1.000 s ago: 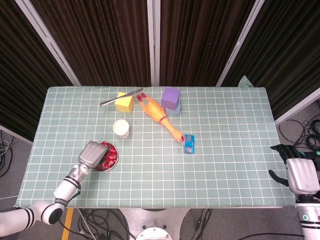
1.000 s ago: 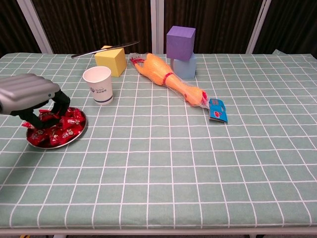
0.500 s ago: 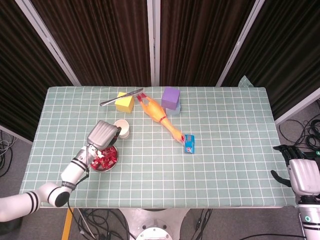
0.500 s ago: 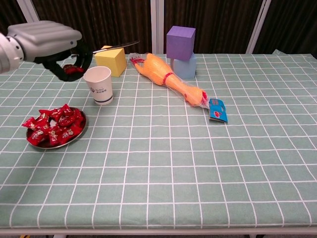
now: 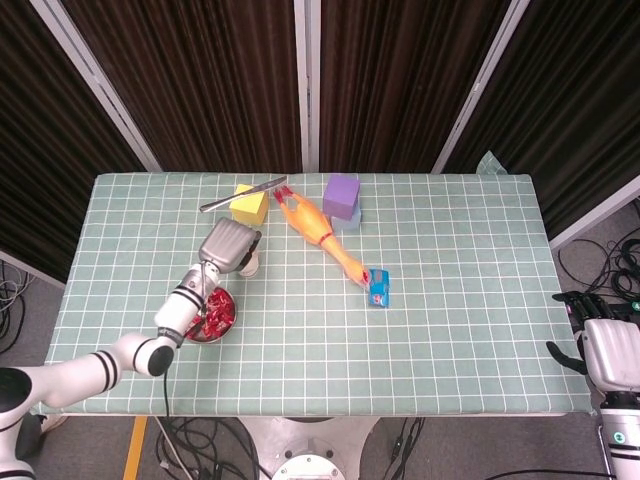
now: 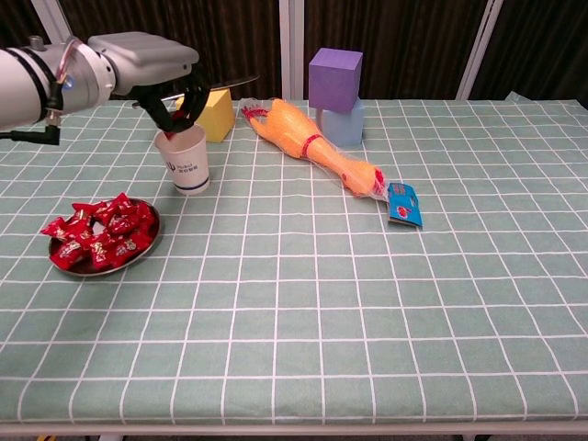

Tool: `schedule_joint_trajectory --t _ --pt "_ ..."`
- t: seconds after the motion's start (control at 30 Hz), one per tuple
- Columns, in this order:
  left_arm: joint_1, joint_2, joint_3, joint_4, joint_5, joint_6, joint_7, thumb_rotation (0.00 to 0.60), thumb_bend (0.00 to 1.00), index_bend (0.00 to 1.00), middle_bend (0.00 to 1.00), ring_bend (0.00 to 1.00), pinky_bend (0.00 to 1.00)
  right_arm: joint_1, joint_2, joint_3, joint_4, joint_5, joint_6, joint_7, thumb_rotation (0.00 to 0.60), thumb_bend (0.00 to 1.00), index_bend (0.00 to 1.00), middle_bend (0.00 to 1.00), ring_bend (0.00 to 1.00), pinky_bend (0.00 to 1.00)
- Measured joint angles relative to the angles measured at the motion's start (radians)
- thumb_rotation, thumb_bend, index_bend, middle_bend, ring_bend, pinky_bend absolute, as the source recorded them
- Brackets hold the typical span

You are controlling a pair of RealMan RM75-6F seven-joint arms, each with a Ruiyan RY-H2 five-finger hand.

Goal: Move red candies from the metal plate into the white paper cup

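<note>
The left hand (image 6: 161, 69) has been carried from the plate (image 6: 147, 242) to right over the cup (image 6: 182, 158). A red candy (image 6: 172, 134) is pinched under its fingers, just above the cup's mouth, so it can be dropped in next. More candies are left on the plate, below and in front of the hand

Upper left of the frame, the left hand (image 6: 156, 69) hangs right over the white paper cup (image 6: 182, 158), fingers curled down at its rim with a bit of red candy (image 6: 176, 135) between them. Lower left, the metal plate (image 6: 147, 246) sits heaped with red candies (image 6: 96, 234), apart from the cup.
</note>
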Motion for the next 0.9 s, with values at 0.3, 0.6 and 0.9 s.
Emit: schedule_joint_trajectory --t 0.3,0.6,0.9 --pt "-0.013 -0.001 0.018 -0.025 -0.059 0.036 0.055 0.600 0.48 0.38 0.43 0.88 1.00 -0.004 -0.002 0.002 0.012 0.010 -0.001 0.015 0.600 0.10 0.26 0.25 0.20 0.44" --pt "0.113 0.102 0.053 -0.211 0.058 0.256 -0.043 0.600 0.37 0.37 0.42 0.87 1.00 0.008 -0.003 0.004 0.016 -0.001 -0.013 0.019 0.600 0.10 0.26 0.25 0.20 0.45" --pt "0.225 0.171 0.206 -0.314 0.238 0.339 -0.075 0.600 0.27 0.38 0.42 0.87 1.00 0.013 -0.007 0.001 0.010 -0.013 -0.015 0.013 0.600 0.10 0.26 0.25 0.21 0.46"
